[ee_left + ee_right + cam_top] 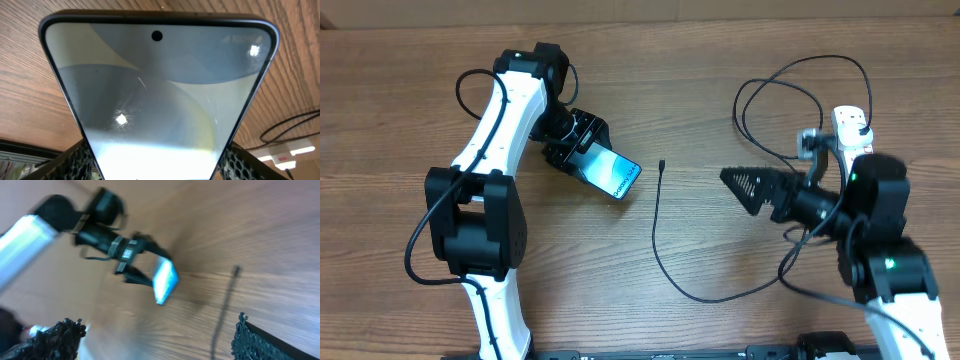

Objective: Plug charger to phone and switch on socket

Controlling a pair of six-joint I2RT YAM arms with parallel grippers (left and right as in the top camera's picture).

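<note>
the left pincer is clamped on the phone by its long sides, holding it tilted over the wooden table. the lit screen's writing begins with 'Galaxy'. the charger cable's tip lies just right of the phone. further right, the right pincer gapes wide and empty, with the white socket beyond it.
</note>
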